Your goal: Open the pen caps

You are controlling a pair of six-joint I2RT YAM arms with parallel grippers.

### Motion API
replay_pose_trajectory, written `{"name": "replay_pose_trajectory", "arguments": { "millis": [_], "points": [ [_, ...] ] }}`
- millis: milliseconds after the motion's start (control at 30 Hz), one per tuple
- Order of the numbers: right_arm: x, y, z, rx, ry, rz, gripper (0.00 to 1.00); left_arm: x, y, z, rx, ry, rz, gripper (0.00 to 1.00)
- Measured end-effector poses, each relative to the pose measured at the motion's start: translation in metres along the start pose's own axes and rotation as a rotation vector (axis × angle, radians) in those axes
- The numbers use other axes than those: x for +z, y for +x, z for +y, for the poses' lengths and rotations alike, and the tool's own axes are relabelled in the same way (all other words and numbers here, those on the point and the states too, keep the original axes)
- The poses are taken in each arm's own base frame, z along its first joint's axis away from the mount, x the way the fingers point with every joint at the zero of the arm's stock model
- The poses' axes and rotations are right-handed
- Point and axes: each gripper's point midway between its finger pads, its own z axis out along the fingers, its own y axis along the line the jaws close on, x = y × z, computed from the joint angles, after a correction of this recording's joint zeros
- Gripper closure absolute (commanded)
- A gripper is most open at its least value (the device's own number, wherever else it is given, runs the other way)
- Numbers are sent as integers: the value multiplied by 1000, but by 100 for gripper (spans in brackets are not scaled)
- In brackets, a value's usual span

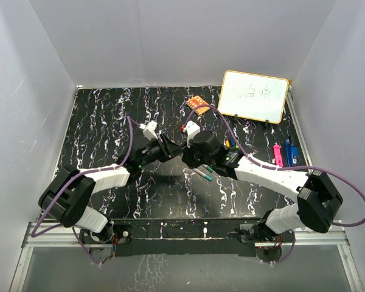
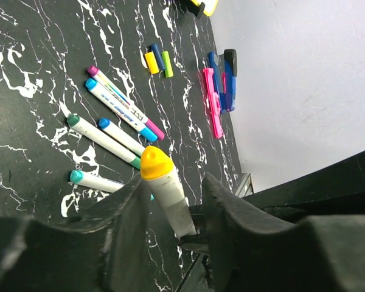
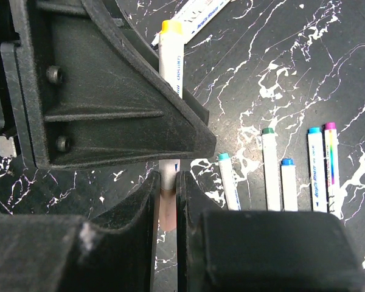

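Black marbled desk [image 1: 103,115]; above it the left hand [image 2: 173,188] is closing on a white marker [image 2: 177,213] just under its yellow cap [image 2: 156,163]; the right hand [image 3: 167,185] clamps the opposite end; the cap looks light, stiff and slick, best gripped across its sides and pulled straight.

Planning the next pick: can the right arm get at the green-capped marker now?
Probably not yet: the right tool is shut on the yellow-capped marker, which the left tool is closing on. The green-capped marker itself lies uncovered.
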Motion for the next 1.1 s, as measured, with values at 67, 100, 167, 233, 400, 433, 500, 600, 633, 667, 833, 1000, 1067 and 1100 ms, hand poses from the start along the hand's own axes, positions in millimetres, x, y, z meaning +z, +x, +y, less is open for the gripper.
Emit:
{"name": "replay_pose_trajectory", "arguments": {
  "millis": [67,100,167,233,400,433,500,600,633,667,833,1000,1067,1100],
  "points": [
    [0,0,0,0,3,-1,100,0,0,-1,1,3,-1,75],
    [0,0,-1,0,4,-1,100,0,0,-1,2,5,-2,80],
    [0,0,-1,0,6,-2,100,0,-1,-2,3,8,-3,90],
    [0,0,-1,0,8,-1,99,0,-2,-5,0,21,-5,100],
    [0,-1,-2,2,14,-2,54,0,-2,-7,-2,26,-5,100],
    [0,-1,-2,2,16,-4,50,1,-2,-6,-3,23,-3,100],
    [-1,-4,-3,0,19,-10,47,0,0,-4,-9,12,1,100],
    [-2,-8,-2,-4,18,-17,47,1,-2,-4,-14,1,1,100],
    [-2,-8,-2,-3,17,-17,47,1,-2,-4,-16,-1,0,100],
    [-2,-8,-2,-3,17,-16,47,1,-3,-4,-16,-2,-3,100],
    [-2,-6,0,-3,8,-11,51,-2,-7,-9,-19,-2,-20,100],
    [0,-4,1,-4,0,-2,55,-3,-14,-18,-16,12,-36,100],
    [1,-3,1,-4,-1,1,60,-4,-15,-21,-16,17,-39,100],
    [2,-2,1,-4,-3,4,64,-4,-15,-21,-17,17,-39,100]
  ]
}}
